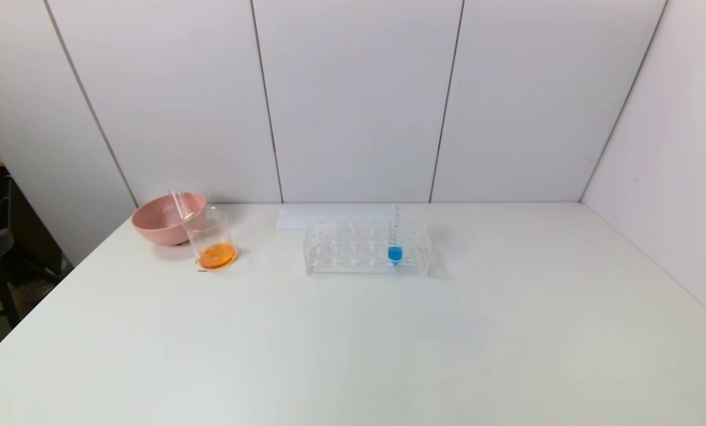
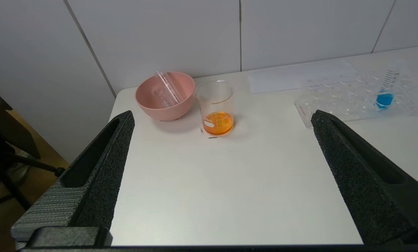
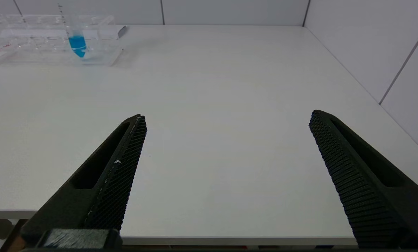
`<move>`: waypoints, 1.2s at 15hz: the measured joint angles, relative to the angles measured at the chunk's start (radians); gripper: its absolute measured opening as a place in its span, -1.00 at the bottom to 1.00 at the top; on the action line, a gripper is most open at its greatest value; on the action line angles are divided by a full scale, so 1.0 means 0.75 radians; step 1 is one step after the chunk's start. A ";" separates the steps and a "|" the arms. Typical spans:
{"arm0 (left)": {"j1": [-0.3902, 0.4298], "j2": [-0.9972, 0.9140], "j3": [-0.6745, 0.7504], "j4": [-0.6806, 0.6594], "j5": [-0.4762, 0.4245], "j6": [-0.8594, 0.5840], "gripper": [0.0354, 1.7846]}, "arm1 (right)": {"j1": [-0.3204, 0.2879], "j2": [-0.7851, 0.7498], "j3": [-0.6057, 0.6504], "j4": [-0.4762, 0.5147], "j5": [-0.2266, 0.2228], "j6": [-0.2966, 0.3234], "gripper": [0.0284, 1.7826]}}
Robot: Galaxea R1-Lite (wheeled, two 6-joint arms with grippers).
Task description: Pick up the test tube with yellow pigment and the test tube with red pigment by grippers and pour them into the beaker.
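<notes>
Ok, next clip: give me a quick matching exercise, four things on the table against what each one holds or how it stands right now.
Things:
1. beaker
2. pink bowl
3. clear rack
4. left gripper

States:
a. holds one upright tube of blue liquid
b. open, empty, back from the table's things
c. has orange liquid at the bottom
d. has an empty clear tube leaning in it

Pairs: 1-c, 2-d, 3-a, 4-b

The blue tube stands towards the rack's right end. The right gripper is open and empty too.
</notes>
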 joint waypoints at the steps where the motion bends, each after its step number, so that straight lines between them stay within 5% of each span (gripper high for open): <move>1: 0.000 -0.071 0.010 0.046 0.001 0.001 0.98 | 0.000 0.000 0.000 0.000 -0.001 0.001 0.91; 9: 0.018 -0.510 0.074 0.343 -0.010 0.045 0.98 | 0.001 0.000 0.000 0.000 0.000 0.001 0.91; 18: 0.098 -0.769 0.190 0.373 -0.069 0.037 0.98 | 0.001 0.000 0.000 0.000 -0.001 0.001 0.91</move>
